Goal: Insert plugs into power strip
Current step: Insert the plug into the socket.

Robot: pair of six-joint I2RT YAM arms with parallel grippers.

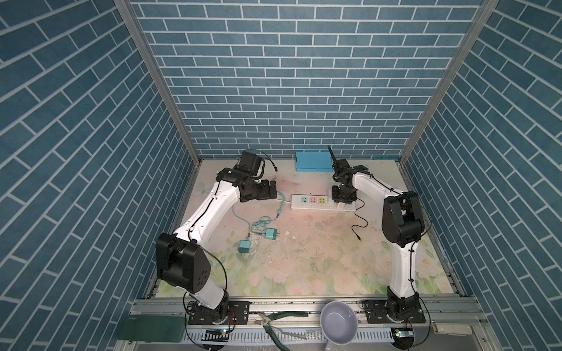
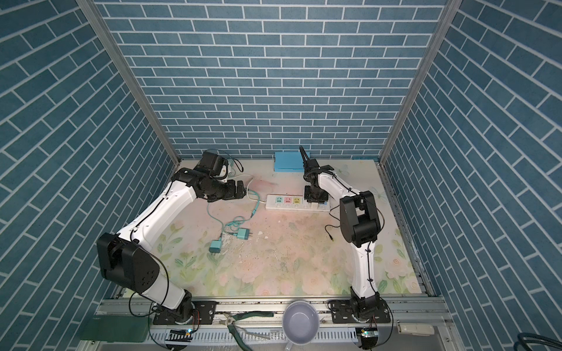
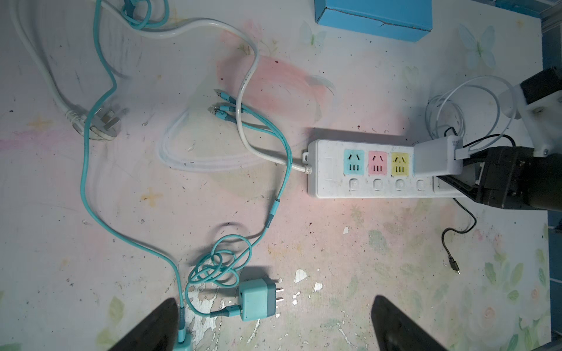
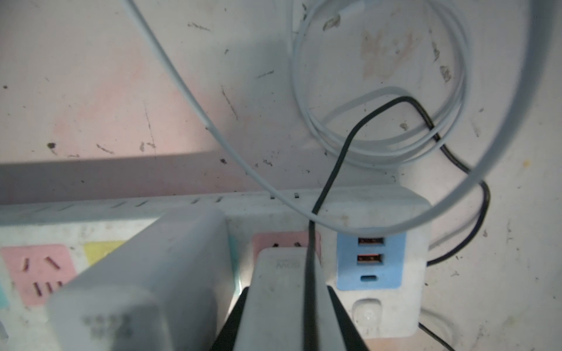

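The white power strip (image 1: 307, 207) (image 2: 282, 207) (image 3: 334, 185) lies at the table's back middle. My right gripper (image 1: 343, 199) (image 4: 286, 319) is shut on a white plug (image 4: 279, 282) with a black cable, pressed against the pink socket (image 4: 286, 240) beside the blue USB panel. How deep its prongs sit is hidden. Another white plug (image 4: 158, 273) (image 3: 435, 159) stands in the strip next to it. My left gripper (image 1: 273, 191) (image 3: 273, 328) hangs open left of the strip. Two teal plugs (image 1: 270, 234) (image 1: 244, 246) lie on the table; one teal plug (image 3: 258, 299) shows between my open left fingers.
A light-blue box (image 1: 313, 161) sits against the back wall. The strip's white cord ends in a three-pin plug (image 3: 103, 121). Teal cables (image 3: 91, 182) loop across the left. A coiled white cable (image 4: 380, 146) and black cable (image 1: 359, 225) lie near the strip's right end.
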